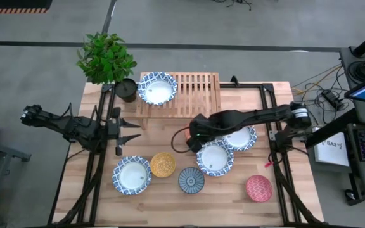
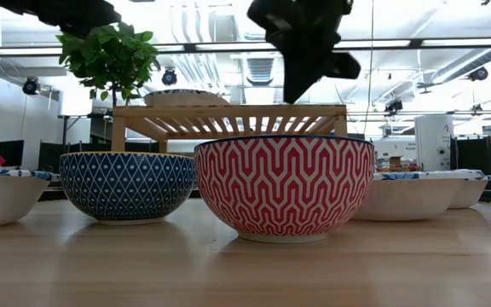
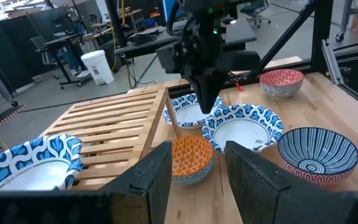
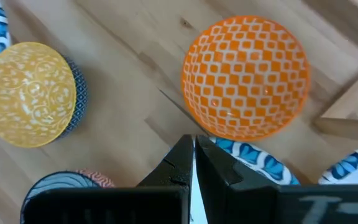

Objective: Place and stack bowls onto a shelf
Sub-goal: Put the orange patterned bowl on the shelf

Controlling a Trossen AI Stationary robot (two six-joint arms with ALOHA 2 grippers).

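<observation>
Left gripper (image 1: pixel 132 131) parked at the counter's (image 1: pixel 220 202) left side, jaws part open, nothing in them; wrist aimed across the shelf (image 1: pixel 195 88), likely waiting its turn.

One wide white bowl (image 1: pixel 157 88) with blue rim already on the shelf's left end, next to the plant pot (image 1: pixel 127 89). Rest of the slatted top bare, so most of the job looks undone.

On the counter, left to right along the front: wide white bowl (image 1: pixel 132 175), yellow bowl (image 1: pixel 163 164), blue-grey bowl (image 1: pixel 191 180), wide white bowl (image 1: pixel 215 158), another wide white one (image 1: pixel 241 137) behind it, red bowl (image 1: pixel 258 188) far right.

Right gripper (image 4: pixel 194 163) reaches in to mid-counter, just in front of the shelf. Jaws fully closed, holding nothing. It hangs directly over the orange bowl (image 4: pixel 245 85), which sits upright on the counter between the shelf edge and a white bowl rim.

My read: it's lining up on the orange bowl's rim; jaws need to open before any pinch. Tight spot, with white rim and shelf leg both close.
</observation>
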